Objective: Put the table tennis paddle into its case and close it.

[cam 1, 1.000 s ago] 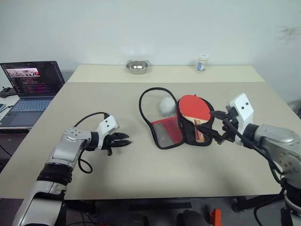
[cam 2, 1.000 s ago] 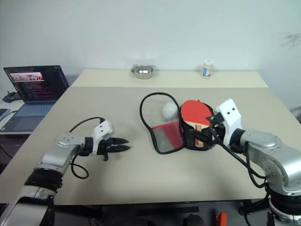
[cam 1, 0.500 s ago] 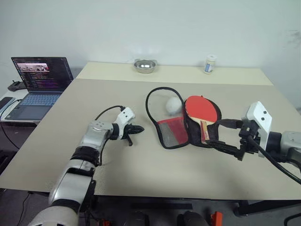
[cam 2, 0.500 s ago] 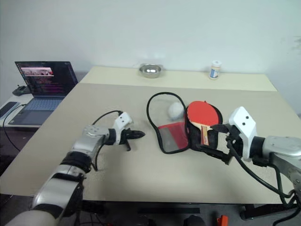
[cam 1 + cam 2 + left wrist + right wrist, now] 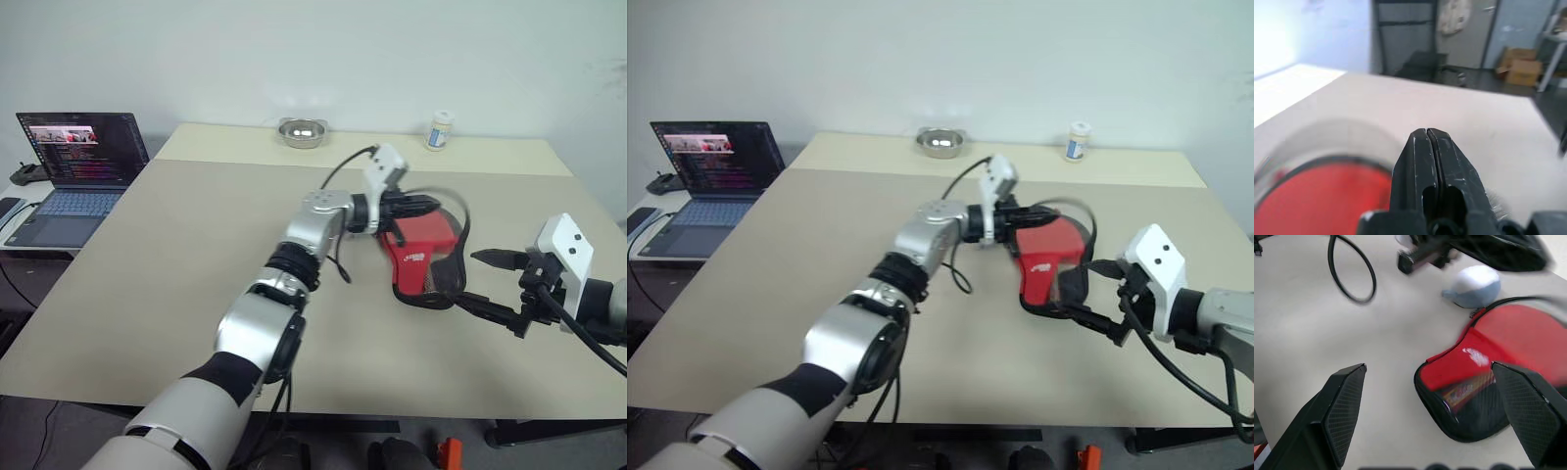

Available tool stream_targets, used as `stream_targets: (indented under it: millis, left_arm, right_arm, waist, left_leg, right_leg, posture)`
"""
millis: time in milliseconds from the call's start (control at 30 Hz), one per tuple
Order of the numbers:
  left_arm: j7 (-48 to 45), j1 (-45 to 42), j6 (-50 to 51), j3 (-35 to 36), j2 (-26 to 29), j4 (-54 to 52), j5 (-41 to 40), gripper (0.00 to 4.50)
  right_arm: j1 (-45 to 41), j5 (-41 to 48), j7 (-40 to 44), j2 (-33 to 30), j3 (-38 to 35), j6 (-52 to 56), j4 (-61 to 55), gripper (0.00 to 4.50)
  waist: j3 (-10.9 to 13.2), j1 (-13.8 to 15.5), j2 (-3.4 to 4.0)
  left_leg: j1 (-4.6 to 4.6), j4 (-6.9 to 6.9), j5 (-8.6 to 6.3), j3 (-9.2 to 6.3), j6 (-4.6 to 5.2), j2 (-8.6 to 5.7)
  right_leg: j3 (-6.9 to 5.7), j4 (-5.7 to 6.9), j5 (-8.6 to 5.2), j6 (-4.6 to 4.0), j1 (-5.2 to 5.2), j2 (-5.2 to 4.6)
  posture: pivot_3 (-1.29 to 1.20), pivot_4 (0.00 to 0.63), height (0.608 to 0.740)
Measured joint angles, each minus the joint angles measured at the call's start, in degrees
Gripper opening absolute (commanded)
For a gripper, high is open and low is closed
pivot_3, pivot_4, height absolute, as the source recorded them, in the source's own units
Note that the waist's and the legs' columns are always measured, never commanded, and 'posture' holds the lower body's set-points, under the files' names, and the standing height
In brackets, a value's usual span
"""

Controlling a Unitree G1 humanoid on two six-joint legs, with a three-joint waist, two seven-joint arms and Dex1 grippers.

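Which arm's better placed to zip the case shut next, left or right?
Probably left: its shut end effector is at the case's upper rim. The right end effector, open, sits beside the case's near end, better suited to steadying it.

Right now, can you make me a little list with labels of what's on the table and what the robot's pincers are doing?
case: red side up, lying on the table, flap over the paddle
left pincer: shut, held level above the case's far end
right pincer: open, just beside the case's near end
white ball: next to the case
far edge: metal bowl, small bottle
off to the side: laptop
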Motion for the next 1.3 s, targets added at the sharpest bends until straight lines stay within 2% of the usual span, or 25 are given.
stream_targets:
  millis: [100, 200, 367, 533, 633, 733, 967, 1300]
  left_arm:
    - [3.3, 0.1, -2.1, 0.0, -1.0, 4.2, 1.5, 0.04]
    - [2.1, 0.8, -3.3, 0.6, -0.4, 3.7, 1.4, 0.04]
    - [-9.0, 8.5, -3.0, 1.0, 6.1, -4.6, -0.2, 0.04]
    - [-16.7, 16.1, 2.6, 1.1, 14.8, -17.1, -3.2, 0.04]
    - [-18.7, 20.9, 7.0, 1.1, 20.1, -25.8, -4.8, 0.04]
    - [-18.3, 24.5, 10.6, 1.2, 23.0, -32.7, -6.0, 0.04]
    - [-15.6, 27.3, 15.4, 1.0, 24.4, -42.1, -7.9, 0.04]
    - [-14.6, 27.7, 15.8, 0.9, 25.1, -43.0, -8.2, 0.04]
  right_arm:
    - [0.2, 0.1, -1.4, 0.0, -0.8, 0.3, 0.0, 4.50]
    - [-0.1, 0.5, -3.8, 0.6, -0.8, 0.7, 0.6, 4.50]
    - [-4.9, -2.5, -10.9, 6.0, 3.1, 0.7, 8.3, 4.50]
    - [-11.4, -8.2, -15.1, 9.8, 9.5, -0.9, 19.3, 4.50]
    - [-15.3, -14.0, -16.6, 12.7, 14.8, -4.9, 29.7, 4.50]
    - [-17.6, -17.9, -15.9, 14.9, 18.8, -8.0, 38.6, 4.50]
    - [-24.7, -25.3, -14.0, 18.9, 21.8, -17.4, 56.7, 4.50]
    - [-28.0, -29.2, -9.5, 20.9, 23.2, -21.9, 67.1, 4.50]
  waist:
    - [0.0, -0.4, 0.00]
    - [0.0, -0.6, 0.00]
    - [0.0, -1.3, 0.07]
    - [0.0, -1.2, 0.10]
    - [0.0, -1.6, 0.11]
    - [0.0, -0.9, 0.12]
    - [0.0, -1.0, 0.13]
    - [0.0, -1.1, 0.14]
  left_leg:
    - [0.02, 0.00, 0.00, -0.03, 0.00, 0.04]
    - [0.05, 0.00, 0.01, -0.01, -0.01, 0.05]
    - [0.21, 0.01, 0.02, 0.11, -0.03, 0.07]
    - [0.21, 0.02, 0.03, 0.14, -0.04, 0.07]
    - [0.24, 0.02, 0.03, 0.20, -0.04, 0.05]
    - [0.19, 0.03, 0.03, 0.17, -0.04, 0.03]
    - [0.17, 0.08, 0.04, 0.19, -0.04, 0.00]
    - [0.39, 0.07, 0.04, 0.23, -0.05, 0.04]
  right_leg:
    - [-0.01, 0.07, 0.00, 0.00, -0.01, 0.02]
    - [-0.01, 0.09, 0.01, -0.01, 0.02, 0.01]
    - [0.14, 0.21, 0.04, -0.05, 0.04, 0.01]
    - [0.16, 0.19, 0.04, -0.06, 0.05, 0.02]
    - [0.21, 0.21, 0.05, -0.06, 0.04, 0.01]
    - [0.17, 0.20, 0.05, -0.06, 0.05, -0.01]
    - [0.18, 0.19, 0.11, 0.03, 0.06, -0.04]
    - [0.21, 0.25, 0.11, 0.02, 0.20, -0.02]
  posture:
    - [0.00, 0.150, 0.740]
    - [0.00, 0.150, 0.740]
    - [0.00, 0.150, 0.740]
    - [0.00, 0.150, 0.740]
    - [0.00, 0.150, 0.740]
    - [0.00, 0.150, 0.740]
    - [0.00, 0.150, 0.740]
    - [0.00, 0.150, 0.740]
